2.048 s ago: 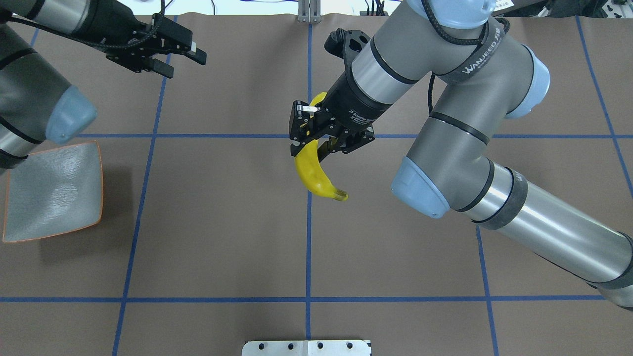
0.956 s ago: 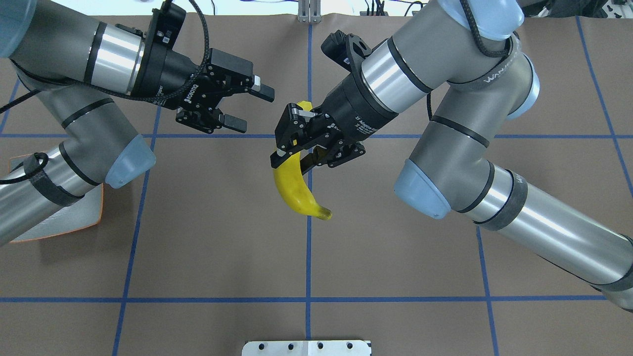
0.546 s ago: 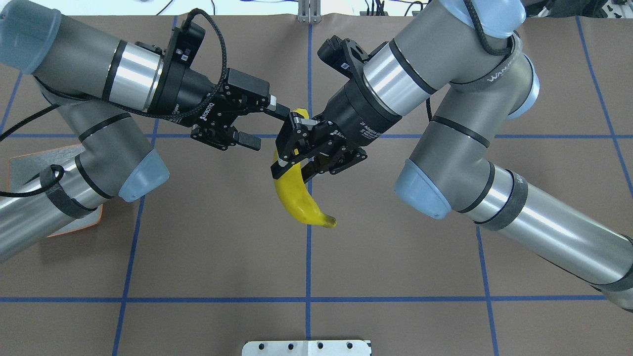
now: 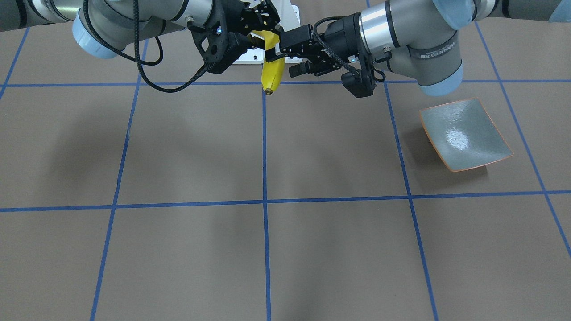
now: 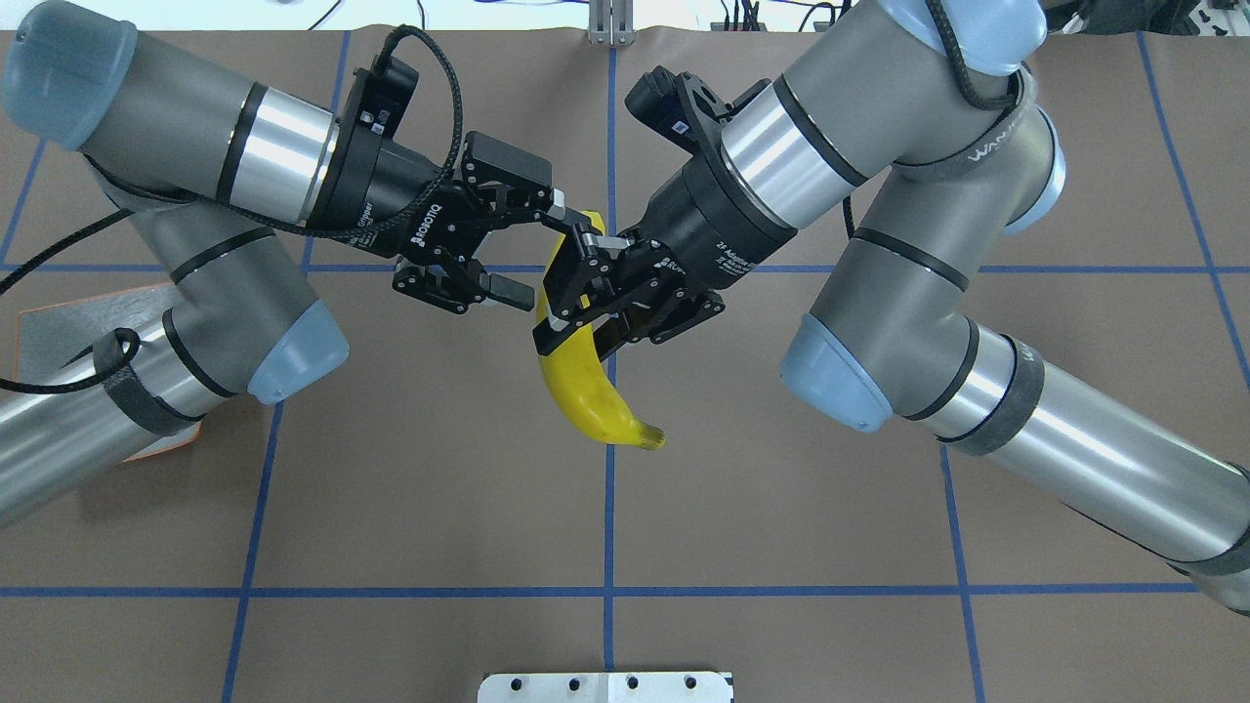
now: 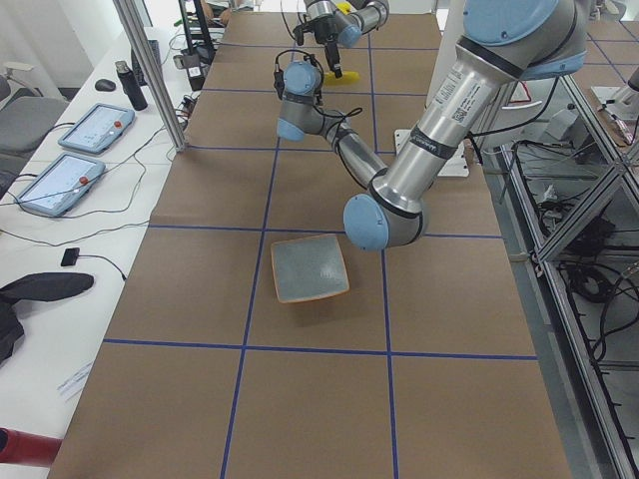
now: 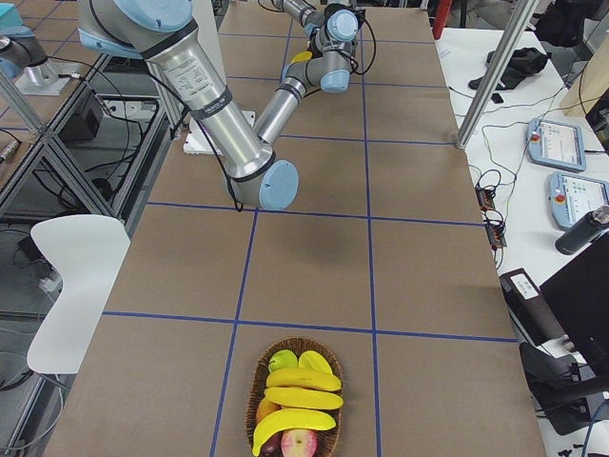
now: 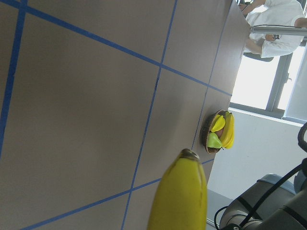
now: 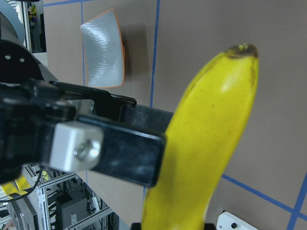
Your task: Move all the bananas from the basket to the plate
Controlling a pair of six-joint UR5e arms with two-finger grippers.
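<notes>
The banana (image 5: 589, 381) hangs in the air over the middle of the table (image 5: 391, 488), dark tip down, above the blue tape line (image 5: 608, 508) that runs away from the robot. The right gripper (image 5: 578, 337) is clamped across its upper half. The left gripper (image 5: 543, 256) has its fingers spread, one on each side of the banana's top end. In the right wrist view one black finger (image 9: 120, 153) lies flat against the yellow skin. The other bananas (image 7: 303, 397) lie with other fruit in the basket (image 7: 255, 400) at the table's right end. The plate (image 4: 464, 133) sits bare at the left end, well apart from both grippers.

For writing, the left gripper's body reads ROBOTIQ (image 5: 426, 219) in white. The collar behind the right gripper carries a line beginning "2F Adaptive" (image 5: 734, 256). A grey strap (image 4: 435, 52) on the left arm reads WANJEED.

Two seconds ago the left gripper was far off near the table's back left corner, and the plate lay uncovered in the overhead view. Since then the left arm (image 5: 176, 137) has swung in over the plate and hides most of it. Half a second ago its fingers were just short of the banana; now they straddle it. The right gripper has carried the banana a little toward the left and kept its grip throughout.
</notes>
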